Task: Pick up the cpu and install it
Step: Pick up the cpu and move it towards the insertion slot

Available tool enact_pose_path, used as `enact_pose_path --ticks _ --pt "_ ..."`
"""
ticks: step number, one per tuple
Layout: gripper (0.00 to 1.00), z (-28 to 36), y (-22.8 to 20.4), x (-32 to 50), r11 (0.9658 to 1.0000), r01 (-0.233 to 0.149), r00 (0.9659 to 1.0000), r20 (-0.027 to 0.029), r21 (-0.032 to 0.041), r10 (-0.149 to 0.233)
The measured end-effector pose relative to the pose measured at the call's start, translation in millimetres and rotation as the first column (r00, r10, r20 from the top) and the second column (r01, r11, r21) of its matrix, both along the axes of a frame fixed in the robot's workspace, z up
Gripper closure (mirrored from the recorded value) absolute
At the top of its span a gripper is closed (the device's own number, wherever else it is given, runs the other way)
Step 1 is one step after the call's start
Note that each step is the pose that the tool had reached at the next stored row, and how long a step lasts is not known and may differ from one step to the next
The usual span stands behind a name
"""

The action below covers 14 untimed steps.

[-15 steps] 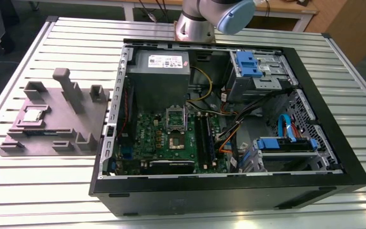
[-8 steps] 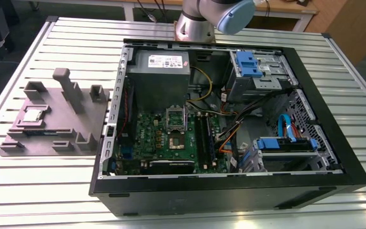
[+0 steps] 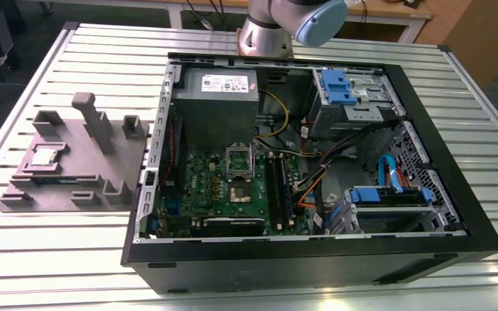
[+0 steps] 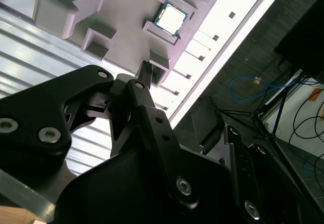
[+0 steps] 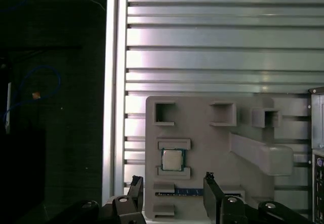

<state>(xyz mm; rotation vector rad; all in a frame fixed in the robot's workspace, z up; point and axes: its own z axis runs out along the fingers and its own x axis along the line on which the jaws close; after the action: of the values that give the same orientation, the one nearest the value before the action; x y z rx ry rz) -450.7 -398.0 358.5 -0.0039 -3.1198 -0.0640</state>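
Silver-grey and square, the cpu (image 3: 46, 155) lies flat in a shallow pocket of the grey tray (image 3: 102, 165). The tray sits toward the exterior view's left on the slatted aluminium table (image 3: 67, 259), just beside the open computer case (image 3: 318, 265).

In the first wrist view the gripper (image 5: 172, 181) hangs over the tray, clear of it. Its two black fingers (image 5: 211, 186) are spread apart with nothing between them. The cpu (image 5: 172, 159) shows just past the gap, framed by the pocket's two raised lips and untouched. In the second wrist view the cpu (image 4: 169, 16) appears beyond one fingertip.

Inside the case the green motherboard (image 3: 205, 194) lies flat, with its dark square socket (image 3: 236, 189) near the middle. The grey power supply (image 3: 217, 91) sits next to the board, close to the arm's base (image 3: 271, 32).
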Motion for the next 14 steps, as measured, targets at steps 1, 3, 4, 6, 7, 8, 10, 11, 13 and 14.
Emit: enact_pose_path --ticks 1,3,4,6,7,8,10,11,13,14 --pt "0.41 -0.5 0.0 0.0 1.0 0.0 1.0 0.0 -0.0001 0.0" --pt "0.41 -1.6 0.0 0.0 1.0 0.0 1.0 -0.0001 -0.0001 0.0" --pt "0.41 -2.2 0.0 0.0 1.0 0.0 1.0 -0.0001 -0.0001 0.0" --pt "0.41 -3.3 0.0 0.0 1.0 0.0 1.0 -0.0001 -0.0001 0.0" --pt "0.41 -3.8 0.0 0.0 1.0 0.0 1.0 -0.0001 -0.0001 0.0" --pt "0.41 -4.3 0.0 0.0 1.0 0.0 1.0 -0.0002 -0.0001 0.0" --pt "0.41 -5.2 0.0 0.0 1.0 0.0 1.0 -0.0001 -0.0001 0.0" --pt "0.41 -5.7 0.0 0.0 1.0 0.0 1.0 -0.0001 -0.0001 0.0" --pt "0.41 -6.5 0.0 0.0 1.0 0.0 1.0 -0.0001 -0.0001 0.0" --pt "0.41 -6.8 0.0 0.0 1.0 0.0 1.0 -0.0002 -0.0001 0.0"
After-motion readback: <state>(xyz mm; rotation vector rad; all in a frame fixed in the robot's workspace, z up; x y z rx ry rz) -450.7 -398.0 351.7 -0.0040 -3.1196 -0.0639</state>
